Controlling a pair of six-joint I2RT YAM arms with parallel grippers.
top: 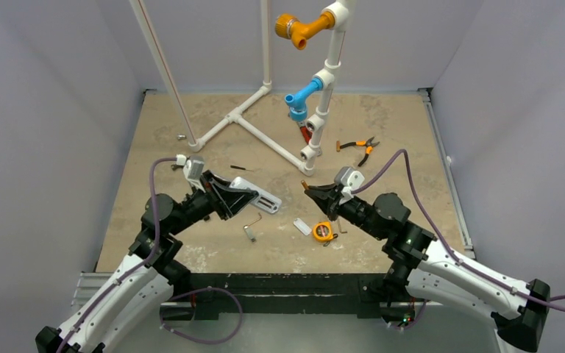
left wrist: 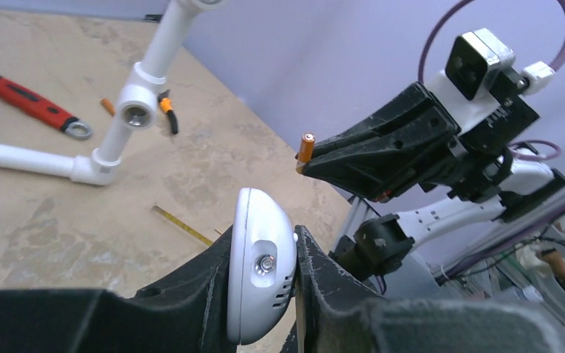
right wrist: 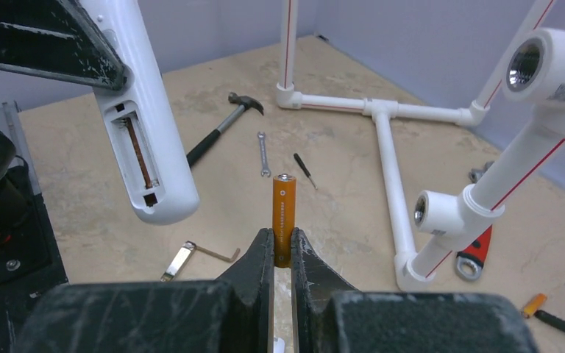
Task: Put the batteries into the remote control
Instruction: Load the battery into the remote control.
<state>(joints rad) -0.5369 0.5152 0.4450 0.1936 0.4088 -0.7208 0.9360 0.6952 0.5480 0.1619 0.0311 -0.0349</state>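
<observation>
My left gripper [top: 229, 195] is shut on the white remote control [top: 263, 197] and holds it off the table. Seen end-on in the left wrist view, the remote control [left wrist: 261, 265] is clamped between the left gripper's [left wrist: 263, 234] jaws. In the right wrist view the remote control [right wrist: 147, 147] shows its open battery bay, facing my right gripper. My right gripper [right wrist: 282, 237] is shut on one orange battery [right wrist: 283, 209], which stands upright out of the jaws. In the top view the battery [top: 305, 184] sits a short gap to the right of the remote's end.
A white PVC pipe frame [top: 265, 140] with blue and orange fittings stands behind. Orange-handled pliers [top: 358, 147], a yellow tape measure [top: 324, 231], a small white plate [top: 302, 226] and a hex key [top: 251, 224] lie on the table. A hammer [right wrist: 217, 132] and a red-handled wrench [left wrist: 33, 103] lie further off.
</observation>
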